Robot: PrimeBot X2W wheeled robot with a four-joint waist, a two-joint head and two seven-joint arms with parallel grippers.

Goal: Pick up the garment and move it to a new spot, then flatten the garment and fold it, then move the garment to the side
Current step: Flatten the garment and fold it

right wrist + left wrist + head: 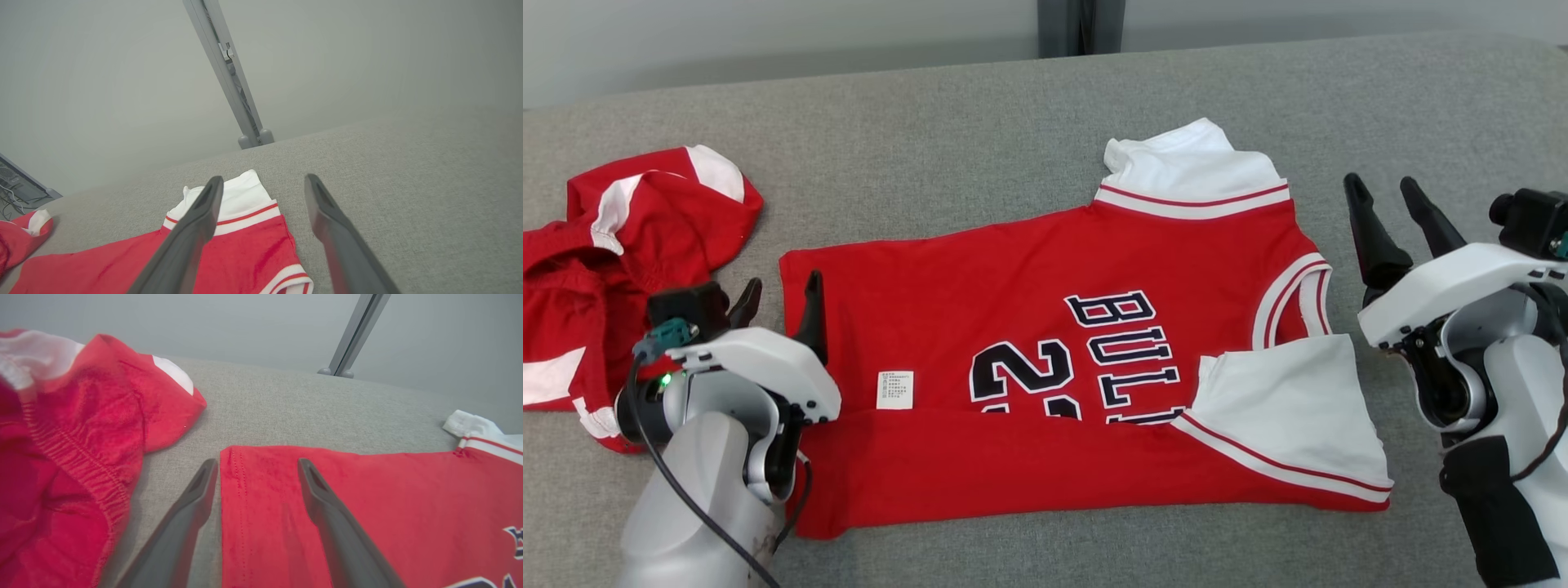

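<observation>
**Half-folded jersey, both hands empty**

The red jersey (1029, 269) lay flat across the middle of the grey counter (980, 122). Its near long edge was already turned up over the lower part of the print, and the near white sleeve (1282, 400) was laid inward. My left hand (784, 282) was spread wide and held nothing. It straddled the hem edge, one finger over the red cloth and the other over bare counter. My right hand (1380, 181) was just as wide and empty, off the collar end.

For the next fold I judged I should pinch hem and shoulder together at matching heights, catch both layers and tuck in the far sleeve (1188, 163) first.

My left forearm was just left of the near hem corner. The fold hid half the lettering. I couldn't tell whether my left fingers touched the cloth. The crumpled red shorts (629, 237) ran off the left edge.
</observation>
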